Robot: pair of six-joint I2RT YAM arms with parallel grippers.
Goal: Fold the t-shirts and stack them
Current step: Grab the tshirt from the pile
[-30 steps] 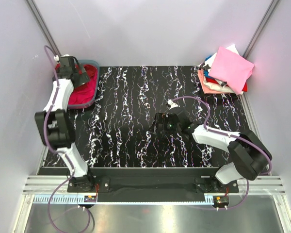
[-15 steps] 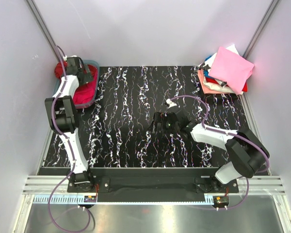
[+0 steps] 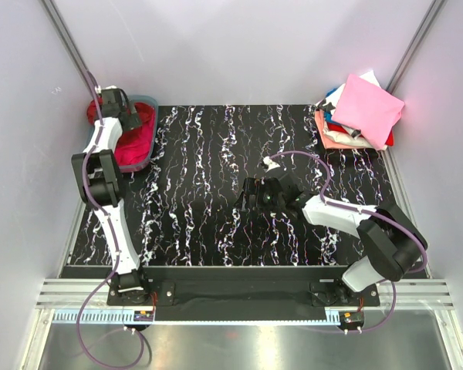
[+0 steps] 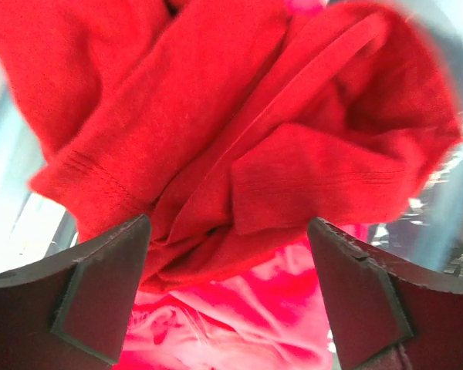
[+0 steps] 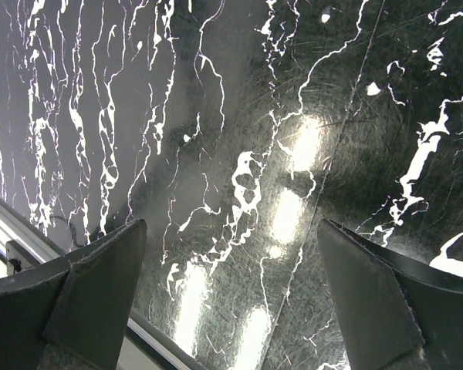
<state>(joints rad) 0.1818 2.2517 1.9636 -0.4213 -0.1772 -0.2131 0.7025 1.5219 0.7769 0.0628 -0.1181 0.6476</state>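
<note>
Reaches farther back over tub (image 3: 149, 99) than a second ago; hovers left claw (image 4: 228, 231) spread above red shirt (image 4: 239, 131), heaped there on pink shirt (image 3: 137, 142). Holds right claw (image 5: 231, 227) spread over table (image 3: 201, 169). Could pinch both shirts if closing too deep.

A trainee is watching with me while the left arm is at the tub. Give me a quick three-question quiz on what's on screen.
1. True or false: the red shirt lies spread flat on the table.
2. Where is the folded stack? A: near left corner. B: far right corner. C: table centre.
3. Fill in: the right jaws, over bare table, are ____.

Key:
1. False. It is bunched in the tub.
2. B
3. open
</note>
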